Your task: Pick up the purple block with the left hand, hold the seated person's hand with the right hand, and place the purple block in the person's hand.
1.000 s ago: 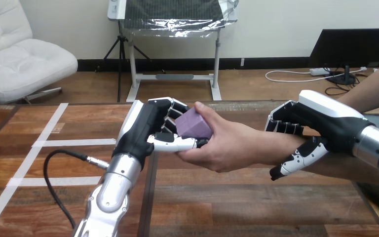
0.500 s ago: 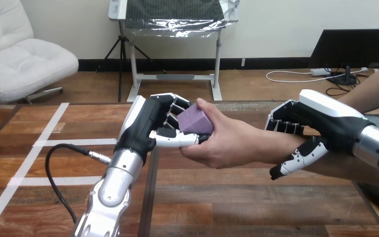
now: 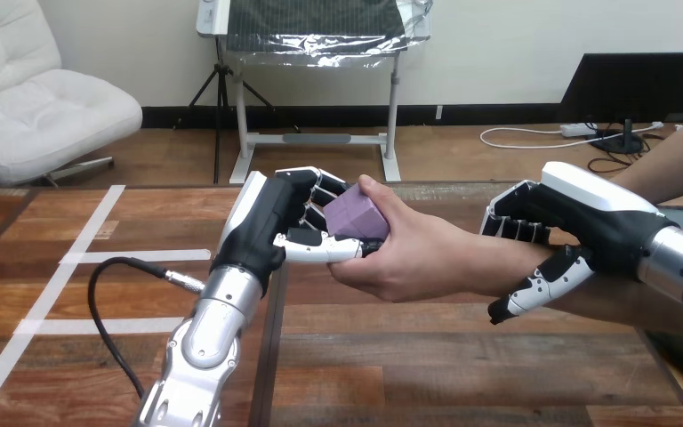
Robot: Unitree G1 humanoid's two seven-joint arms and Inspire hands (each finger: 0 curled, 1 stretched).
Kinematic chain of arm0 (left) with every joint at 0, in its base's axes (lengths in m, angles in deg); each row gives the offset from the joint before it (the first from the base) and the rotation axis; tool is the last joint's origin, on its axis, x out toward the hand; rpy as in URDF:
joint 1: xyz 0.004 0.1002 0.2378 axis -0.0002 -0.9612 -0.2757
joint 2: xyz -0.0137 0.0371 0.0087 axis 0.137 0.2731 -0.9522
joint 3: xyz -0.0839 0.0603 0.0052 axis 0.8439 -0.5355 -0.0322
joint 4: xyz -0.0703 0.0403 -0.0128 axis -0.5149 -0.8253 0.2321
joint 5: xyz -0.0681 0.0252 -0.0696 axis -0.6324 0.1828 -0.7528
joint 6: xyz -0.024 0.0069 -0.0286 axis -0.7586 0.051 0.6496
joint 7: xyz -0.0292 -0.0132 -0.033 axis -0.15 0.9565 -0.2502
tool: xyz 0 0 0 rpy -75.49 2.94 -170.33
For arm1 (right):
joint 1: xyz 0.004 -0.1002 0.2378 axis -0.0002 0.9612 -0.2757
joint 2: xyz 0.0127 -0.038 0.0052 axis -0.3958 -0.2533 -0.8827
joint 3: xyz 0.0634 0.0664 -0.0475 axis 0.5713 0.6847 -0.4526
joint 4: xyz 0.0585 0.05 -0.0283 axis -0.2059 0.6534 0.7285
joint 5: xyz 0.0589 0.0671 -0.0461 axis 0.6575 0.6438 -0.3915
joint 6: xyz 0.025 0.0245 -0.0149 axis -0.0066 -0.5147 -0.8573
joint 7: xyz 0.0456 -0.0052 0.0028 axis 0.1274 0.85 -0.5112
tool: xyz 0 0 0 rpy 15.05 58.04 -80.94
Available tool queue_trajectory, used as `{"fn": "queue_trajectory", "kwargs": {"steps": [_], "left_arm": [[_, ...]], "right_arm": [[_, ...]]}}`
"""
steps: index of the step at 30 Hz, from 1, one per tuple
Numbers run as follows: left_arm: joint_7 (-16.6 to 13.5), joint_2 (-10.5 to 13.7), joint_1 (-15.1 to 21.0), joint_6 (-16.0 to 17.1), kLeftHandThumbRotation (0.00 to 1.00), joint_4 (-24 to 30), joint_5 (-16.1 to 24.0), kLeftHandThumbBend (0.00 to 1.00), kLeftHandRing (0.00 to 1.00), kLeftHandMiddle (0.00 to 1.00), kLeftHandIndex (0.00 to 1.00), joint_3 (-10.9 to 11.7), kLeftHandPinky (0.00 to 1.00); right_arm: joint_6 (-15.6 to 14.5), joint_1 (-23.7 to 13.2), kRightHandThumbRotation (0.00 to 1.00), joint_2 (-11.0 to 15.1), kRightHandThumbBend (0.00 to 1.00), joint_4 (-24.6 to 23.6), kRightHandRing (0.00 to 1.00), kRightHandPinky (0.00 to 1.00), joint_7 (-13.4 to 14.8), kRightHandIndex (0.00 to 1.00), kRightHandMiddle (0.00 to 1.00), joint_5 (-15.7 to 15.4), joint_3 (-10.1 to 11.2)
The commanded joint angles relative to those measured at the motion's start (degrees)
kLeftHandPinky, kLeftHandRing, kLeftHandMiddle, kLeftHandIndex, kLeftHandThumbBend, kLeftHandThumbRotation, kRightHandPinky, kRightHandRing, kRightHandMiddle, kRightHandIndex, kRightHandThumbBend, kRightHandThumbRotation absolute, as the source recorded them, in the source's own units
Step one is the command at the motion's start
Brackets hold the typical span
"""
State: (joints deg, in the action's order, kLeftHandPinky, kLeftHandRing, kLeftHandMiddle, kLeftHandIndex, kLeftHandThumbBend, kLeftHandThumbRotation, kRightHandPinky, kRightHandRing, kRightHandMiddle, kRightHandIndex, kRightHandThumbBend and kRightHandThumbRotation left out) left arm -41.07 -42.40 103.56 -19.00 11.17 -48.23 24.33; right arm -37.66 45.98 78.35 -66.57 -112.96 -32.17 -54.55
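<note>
Block [image 3: 357,216] (shared): robot hand [image 3: 271,227], person's hand [image 3: 413,258]

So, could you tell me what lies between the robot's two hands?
In the head view, the person's hand and wrist span that stretch, touching the purple block.

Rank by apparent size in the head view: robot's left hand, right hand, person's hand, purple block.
1. The right hand, slightly largest; nearness to the camera may add to that.
2. The left hand and the person's hand: look alike, not ranked.
3. The purple block, clearly smallest, partly covered by fingers.
</note>
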Motion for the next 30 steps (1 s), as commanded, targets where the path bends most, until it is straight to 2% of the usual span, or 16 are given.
{"fn": "queue_trajectory", "kwargs": {"steps": [1, 17, 23, 26, 27, 28, 30], "left_arm": [[1.2, -3.13, 5.2, -0.12, 0.0, 1.2, 0.42, 0.71, 0.37, 0.42, 0.45, -3.07, 0.3], [1.98, -2.93, 4.32, 0.5, 0.0, 1.48, -0.09, 0.7, 0.37, 0.41, 0.45, -2.6, 0.31], [2.38, -2.61, 3.63, 0.32, 0.0, 2.07, -0.55, 0.67, 0.39, 0.43, 0.47, -2.26, 0.31], [2.88, -2.46, 3.22, 0.0, 0.05, 2.39, -1.2, 0.63, 0.42, 0.47, 0.49, -1.95, 0.34], [3.03, -2.43, 3.08, -0.06, 0.1, 2.49, -1.44, 0.61, 0.44, 0.49, 0.51, -1.84, 0.36], [3.13, -2.4, 3.01, -0.08, 0.2, 2.51, -1.61, 0.58, 0.47, 0.52, 0.54, -1.77, 0.39], [3.28, -2.36, 2.74, -0.1, 0.29, 2.63, -2.07, 0.57, 0.5, 0.54, 0.56, -1.54, 0.42]], "right_arm": [[0.43, 0.64, 0.1, -3.78, 0.84, 0.2, 0.4, 0.35, -0.03, 0.47, 0.44, 1.77, -0.67], [0.57, 1.31, 0.08, -3.71, 0.84, 0.4, 0.41, 0.36, 0.04, 0.48, 0.44, 2.15, -0.06], [0.73, 1.69, 0.08, -3.76, 0.83, 0.37, 0.41, 0.37, 0.01, 0.48, 0.45, 2.42, 0.3], [0.84, 1.87, 0.08, -3.79, 0.83, 0.36, 0.41, 0.37, -0.01, 0.48, 0.45, 2.48, 0.46], [0.83, 1.92, 0.08, -3.79, 0.83, 0.32, 0.41, 0.37, -0.04, 0.48, 0.45, 2.48, 0.51], [0.83, 1.94, 0.08, -3.8, 0.83, 0.33, 0.41, 0.37, -0.05, 0.49, 0.45, 2.47, 0.53], [0.96, 1.97, 0.08, -3.82, 0.83, 0.55, 0.41, 0.37, -0.07, 0.49, 0.45, 2.48, 0.57]]}}
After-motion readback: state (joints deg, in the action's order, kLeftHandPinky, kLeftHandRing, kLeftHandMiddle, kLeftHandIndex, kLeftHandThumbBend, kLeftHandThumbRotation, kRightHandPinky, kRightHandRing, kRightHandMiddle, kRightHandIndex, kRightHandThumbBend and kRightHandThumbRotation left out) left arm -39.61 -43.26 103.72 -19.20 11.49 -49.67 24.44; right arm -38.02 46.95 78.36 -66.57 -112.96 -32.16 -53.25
